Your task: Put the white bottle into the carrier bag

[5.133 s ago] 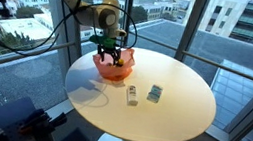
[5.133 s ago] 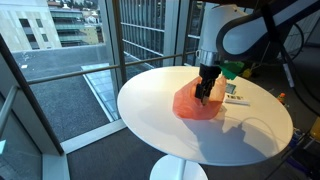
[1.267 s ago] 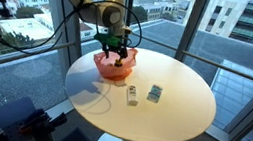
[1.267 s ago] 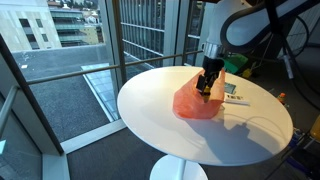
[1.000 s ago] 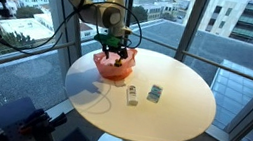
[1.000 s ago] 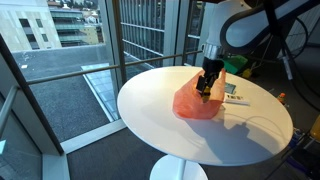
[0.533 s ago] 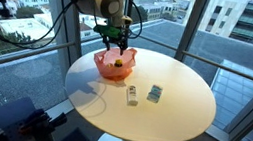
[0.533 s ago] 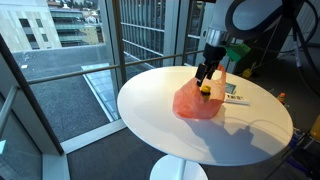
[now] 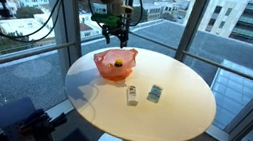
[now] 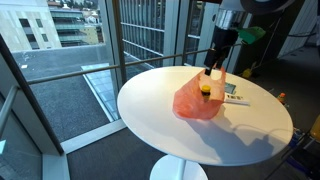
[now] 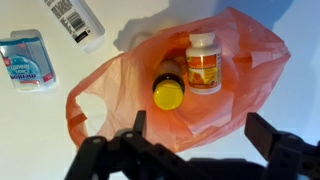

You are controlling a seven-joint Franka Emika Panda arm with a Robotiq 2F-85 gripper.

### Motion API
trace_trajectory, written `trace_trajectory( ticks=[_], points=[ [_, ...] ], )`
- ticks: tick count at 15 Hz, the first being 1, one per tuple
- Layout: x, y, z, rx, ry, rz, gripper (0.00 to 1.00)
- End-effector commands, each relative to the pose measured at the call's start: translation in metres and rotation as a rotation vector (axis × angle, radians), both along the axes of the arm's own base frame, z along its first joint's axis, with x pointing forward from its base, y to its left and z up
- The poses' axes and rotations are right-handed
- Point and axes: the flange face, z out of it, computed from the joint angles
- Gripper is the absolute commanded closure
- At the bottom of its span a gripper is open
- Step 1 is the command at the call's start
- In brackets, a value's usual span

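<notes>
The orange carrier bag (image 11: 120,90) lies open on the round white table, also seen in both exterior views (image 9: 114,65) (image 10: 195,101). Inside it are a bottle with a white cap and orange label (image 11: 203,60) and a dark bottle with a yellow cap (image 11: 168,92). A white bottle with a barcode label (image 11: 75,20) lies on the table outside the bag (image 9: 132,96). My gripper (image 11: 200,128) (image 9: 115,32) is open and empty, raised well above the bag (image 10: 210,68).
A small blue-and-white packet (image 11: 28,60) lies next to the white bottle (image 9: 154,93). The table (image 9: 176,113) stands beside floor-to-ceiling windows with metal frames. Cables hang from the arm.
My gripper has lifted straight up out of the bag, open and empty. The bottles stay in the bag; the white bottle on the table has not moved.
</notes>
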Motion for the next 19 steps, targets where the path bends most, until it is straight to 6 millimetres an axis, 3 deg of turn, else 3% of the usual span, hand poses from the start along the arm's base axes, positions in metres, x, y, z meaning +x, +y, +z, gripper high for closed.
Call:
trace_trajectory(
  ticks=[1, 7, 13, 16, 17, 19],
  points=[
    [-0.032, -0.019, 0.018, -0.046, 0.065, -0.086, 0.0],
    [-0.085, -0.056, 0.04, -0.077, 0.175, -0.166, 0.0],
    [-0.131, -0.092, 0.077, -0.05, 0.221, -0.219, 0.0],
    [-0.144, -0.102, 0.085, -0.042, 0.23, -0.247, 0.0],
    [-0.131, -0.096, 0.081, -0.065, 0.223, -0.239, 0.0],
    [-0.138, -0.099, 0.084, -0.062, 0.223, -0.247, 0.0]
  ],
)
